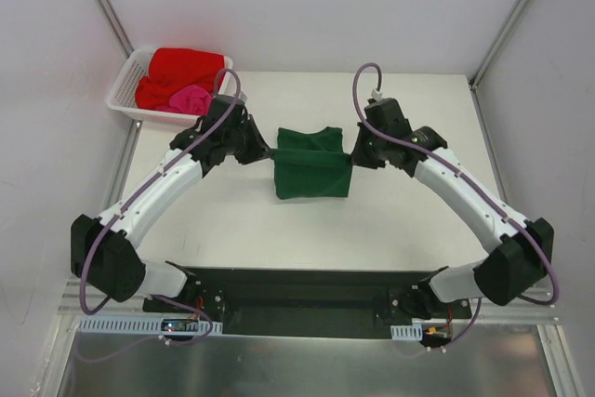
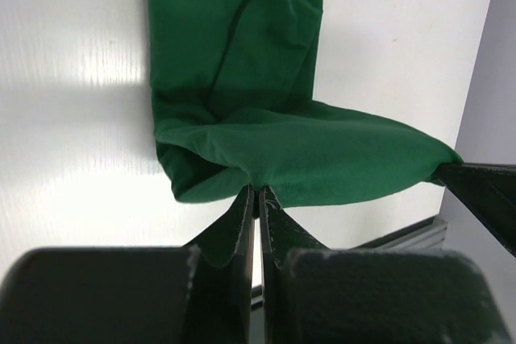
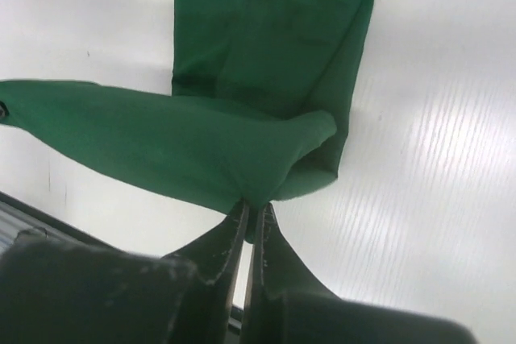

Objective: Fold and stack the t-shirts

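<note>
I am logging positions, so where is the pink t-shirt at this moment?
In the top view, the pink t-shirt lies in the white basket at the far left corner of the table, against the near side of the red t-shirt.

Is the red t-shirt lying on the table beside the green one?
No, the red t-shirt sits inside the white basket, well apart from the green t-shirt.

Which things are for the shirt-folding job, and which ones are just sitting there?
For the job: green t-shirt, pinched by the left pincer and the right pincer; red t-shirt and pink t-shirt, both in the white basket.
Just sitting there: white basket; table.
</note>
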`<state>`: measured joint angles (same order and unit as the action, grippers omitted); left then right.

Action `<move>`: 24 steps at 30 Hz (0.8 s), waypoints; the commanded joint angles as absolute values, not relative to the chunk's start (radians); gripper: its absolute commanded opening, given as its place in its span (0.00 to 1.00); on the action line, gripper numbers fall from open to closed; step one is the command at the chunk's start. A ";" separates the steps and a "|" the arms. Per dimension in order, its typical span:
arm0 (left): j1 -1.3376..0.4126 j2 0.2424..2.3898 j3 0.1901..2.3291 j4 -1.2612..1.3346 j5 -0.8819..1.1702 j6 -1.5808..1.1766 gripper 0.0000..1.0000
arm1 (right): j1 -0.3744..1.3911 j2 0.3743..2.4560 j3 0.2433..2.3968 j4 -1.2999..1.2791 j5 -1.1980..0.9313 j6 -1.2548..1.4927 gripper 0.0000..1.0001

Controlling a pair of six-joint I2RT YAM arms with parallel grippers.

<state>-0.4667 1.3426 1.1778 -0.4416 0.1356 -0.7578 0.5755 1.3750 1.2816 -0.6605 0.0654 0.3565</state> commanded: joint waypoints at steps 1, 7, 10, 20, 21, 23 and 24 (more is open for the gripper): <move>-0.402 1.426 1.270 -0.385 0.126 -0.689 0.00 | 0.494 1.482 1.388 -0.637 0.026 0.243 0.01; -0.351 1.589 1.367 -0.364 0.164 -0.670 0.00 | 0.449 1.664 1.525 -0.627 -0.049 0.190 0.01; -0.344 1.669 1.413 -0.359 0.195 -0.666 0.00 | 0.430 1.733 1.577 -0.627 -0.049 0.186 0.01; -0.305 1.969 1.619 -0.371 0.206 -0.631 0.00 | 0.365 2.010 1.771 -0.643 -0.125 0.176 0.03; -0.299 1.994 1.650 -0.386 0.199 -0.623 0.10 | 0.362 2.044 1.801 -0.650 -0.141 0.176 0.19; -0.278 2.048 1.745 -0.452 0.175 -0.608 0.20 | 0.351 2.107 1.898 -0.676 -0.166 0.167 0.38; -0.270 2.054 1.768 -0.465 0.164 -0.600 0.41 | 0.345 2.118 1.929 -0.680 -0.187 0.161 0.58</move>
